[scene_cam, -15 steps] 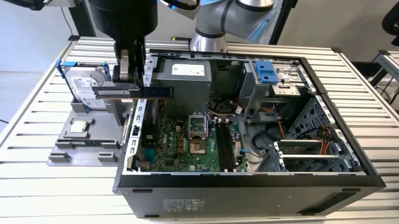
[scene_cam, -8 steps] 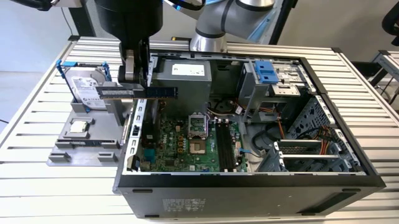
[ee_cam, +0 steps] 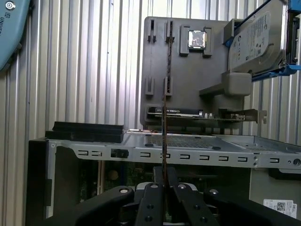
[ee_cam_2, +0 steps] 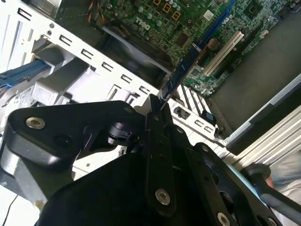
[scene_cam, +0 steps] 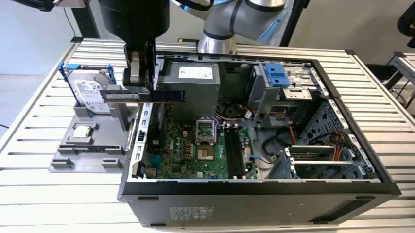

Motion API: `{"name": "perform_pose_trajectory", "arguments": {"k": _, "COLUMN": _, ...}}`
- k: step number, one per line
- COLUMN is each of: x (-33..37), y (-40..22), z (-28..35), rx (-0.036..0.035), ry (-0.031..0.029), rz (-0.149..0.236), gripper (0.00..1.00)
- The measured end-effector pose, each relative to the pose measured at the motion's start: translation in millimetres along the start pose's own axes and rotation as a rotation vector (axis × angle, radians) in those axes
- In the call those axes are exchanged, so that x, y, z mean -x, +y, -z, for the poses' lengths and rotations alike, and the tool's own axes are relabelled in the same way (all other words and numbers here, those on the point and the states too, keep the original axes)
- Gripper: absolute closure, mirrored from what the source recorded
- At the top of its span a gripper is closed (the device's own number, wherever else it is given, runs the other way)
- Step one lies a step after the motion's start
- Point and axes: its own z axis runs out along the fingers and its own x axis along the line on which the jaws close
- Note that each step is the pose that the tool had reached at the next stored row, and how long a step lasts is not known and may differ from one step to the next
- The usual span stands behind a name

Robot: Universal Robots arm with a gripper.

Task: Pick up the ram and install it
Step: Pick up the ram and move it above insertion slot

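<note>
While your jaws clamped the ram (scene_cam: 167,95), you held it level above the computer case's (scene_cam: 259,188) wall at the exterior view's left.

Exterior view: bright, even overhead light, soft shadows. Slatted table (scene_cam: 39,145) pale, slight sheen. Computer case (scene_cam: 259,199) interior dimmer, deep shadow behind near wall. White label (scene_cam: 196,73) almost blown out.
Second wrist view: harsh contrast. Case frame (ee_cam_2: 94,61) overexposed. Gripper (ee_cam_2: 156,102) black, underexposed, only screw glints. Ram (ee_cam_2: 184,68) well lit, blue clear.
First wrist view: table slats streaked with glare. Silver chip (ee_cam: 196,39) glints. Grey holder (ee_cam: 188,89) flat-lit. Case inside dark.
</note>
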Motion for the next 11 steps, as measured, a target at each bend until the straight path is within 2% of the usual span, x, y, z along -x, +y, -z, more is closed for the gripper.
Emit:
{"name": "perform_pose_trajectory", "arguments": {"k": 6, "x": 0.0, "y": -1.8, "z": 0.1, "rx": 0.0000, "ry": 0.0000, "rz": -0.001, "gripper": 1.00}}
{"name": "perform_pose_trajectory", "arguments": {"k": 11, "x": -0.1, "y": -5.2, "z": 0.2, "rx": -0.0007, "ry": -0.0013, "rz": -0.029, "gripper": 1.00}}
